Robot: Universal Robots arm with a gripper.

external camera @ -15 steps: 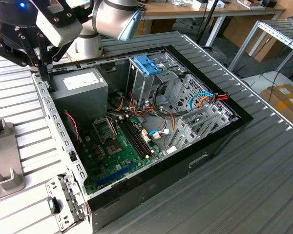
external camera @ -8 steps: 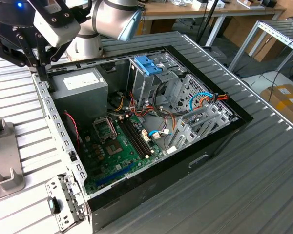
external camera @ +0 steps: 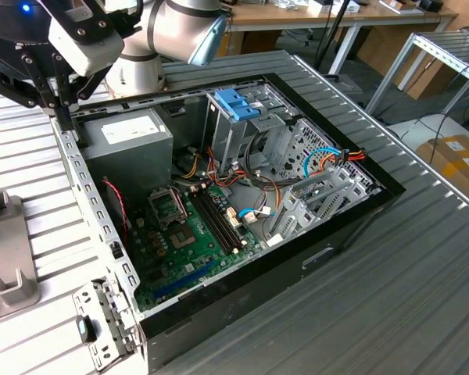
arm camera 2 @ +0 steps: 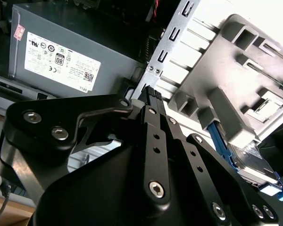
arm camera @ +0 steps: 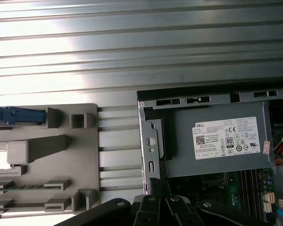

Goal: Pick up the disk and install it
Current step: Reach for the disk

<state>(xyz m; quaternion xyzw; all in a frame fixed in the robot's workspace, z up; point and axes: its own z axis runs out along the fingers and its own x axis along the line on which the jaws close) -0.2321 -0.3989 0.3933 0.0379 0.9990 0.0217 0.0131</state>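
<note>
The end effector (external camera: pixel 64 121) is held above the corner of the open computer case (external camera: pixel 76 176), beside the power supply (arm camera: pixel 217 141); it appears closed, with nothing gripped. The disk (arm camera: pixel 19 116) is lodged in the grey fixture (arm camera: pixel 80 155) on the desk (arm camera: pixel 132 47), outside the case wall, toward the exterior view's left of the end effector. Its blue rail is laid along the desk's slats, pointing away from the case

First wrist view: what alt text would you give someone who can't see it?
Looking down past the black gripper, a grey power supply sits in the corner of an open computer case on a ribbed metal table. Beside the case lies a grey holder tray with the blue-railed disk at its edge.
</note>
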